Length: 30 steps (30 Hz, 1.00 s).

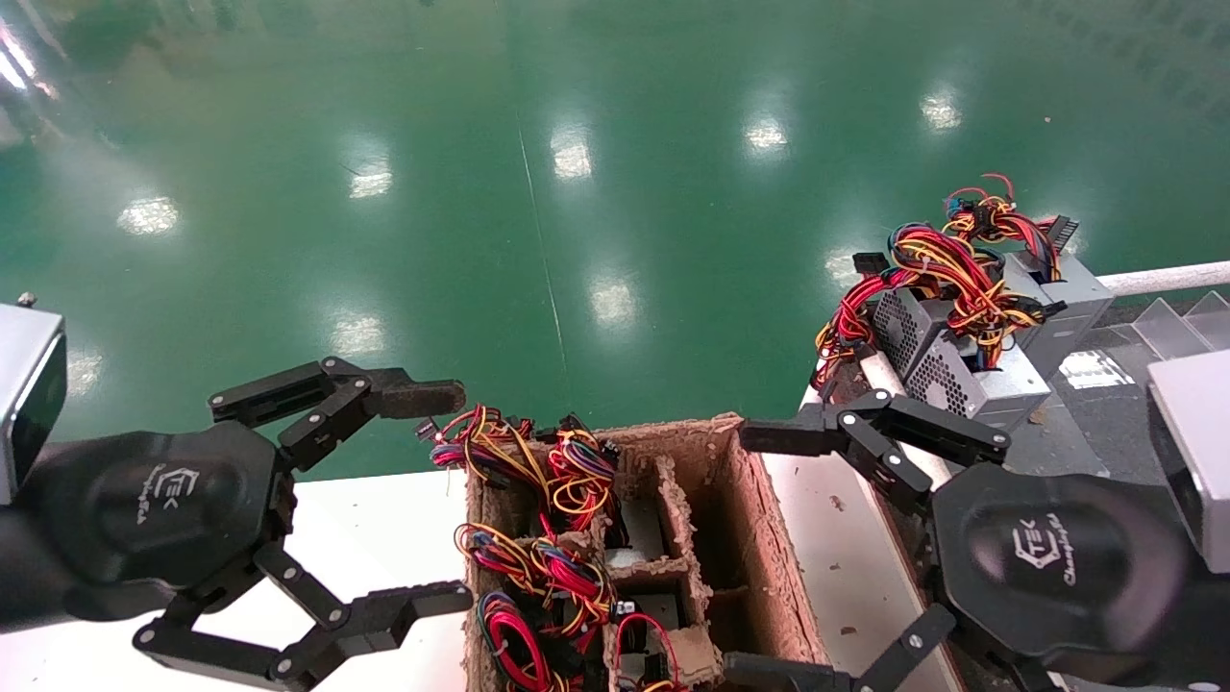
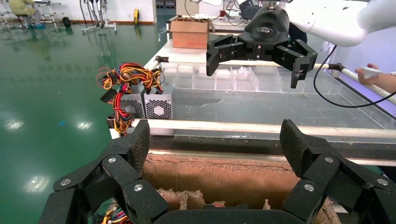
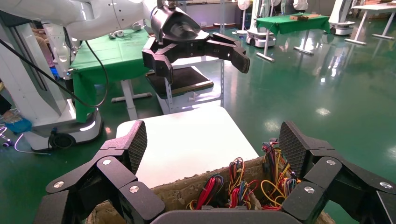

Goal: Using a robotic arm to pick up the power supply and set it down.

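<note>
Three grey power supplies (image 1: 947,370) with perforated grilles and red-yellow-black wire bundles stand on the grey belt at the right rear; the left wrist view shows them too (image 2: 152,105). More wire bundles (image 1: 538,567) fill the left compartments of a brown pulp-cardboard tray (image 1: 692,432) in the middle. My left gripper (image 1: 465,497) hovers open at the tray's left side, nothing between its fingers. My right gripper (image 1: 740,553) hovers open over the tray's right side, holding nothing. Each wrist view looks across the tray at the other gripper (image 2: 257,51) (image 3: 196,51).
A white table (image 1: 384,519) lies left of the tray. A white rail (image 1: 1163,279) and clear plastic dividers (image 1: 1172,327) border the belt at right. A cardboard box (image 2: 189,32) sits on a white table beyond the belt. Green floor lies beyond.
</note>
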Each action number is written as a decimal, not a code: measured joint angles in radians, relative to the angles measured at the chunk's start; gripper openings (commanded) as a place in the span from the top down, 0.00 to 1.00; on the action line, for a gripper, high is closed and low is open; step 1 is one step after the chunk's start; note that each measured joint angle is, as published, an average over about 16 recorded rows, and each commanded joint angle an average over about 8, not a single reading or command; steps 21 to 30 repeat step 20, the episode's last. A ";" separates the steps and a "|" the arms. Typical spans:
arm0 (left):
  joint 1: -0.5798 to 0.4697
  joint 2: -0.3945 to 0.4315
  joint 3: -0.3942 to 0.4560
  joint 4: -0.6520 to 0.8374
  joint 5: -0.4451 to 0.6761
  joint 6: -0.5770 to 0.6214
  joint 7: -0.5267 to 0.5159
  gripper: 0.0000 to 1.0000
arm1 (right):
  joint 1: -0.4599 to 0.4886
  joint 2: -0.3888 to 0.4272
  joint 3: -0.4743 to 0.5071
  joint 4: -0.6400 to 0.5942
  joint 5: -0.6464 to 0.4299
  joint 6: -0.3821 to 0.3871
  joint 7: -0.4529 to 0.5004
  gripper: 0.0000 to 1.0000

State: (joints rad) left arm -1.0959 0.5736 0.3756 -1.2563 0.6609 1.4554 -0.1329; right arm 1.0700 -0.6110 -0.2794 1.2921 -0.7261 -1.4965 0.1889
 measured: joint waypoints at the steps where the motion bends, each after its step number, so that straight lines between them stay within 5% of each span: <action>1: 0.000 0.000 0.000 0.000 0.000 0.000 0.000 0.00 | -0.002 0.000 0.000 0.003 0.002 0.000 0.001 0.00; 30: 0.000 0.000 0.000 0.000 0.000 0.000 0.000 0.00 | 0.000 0.000 0.000 -0.001 0.001 0.000 0.000 0.00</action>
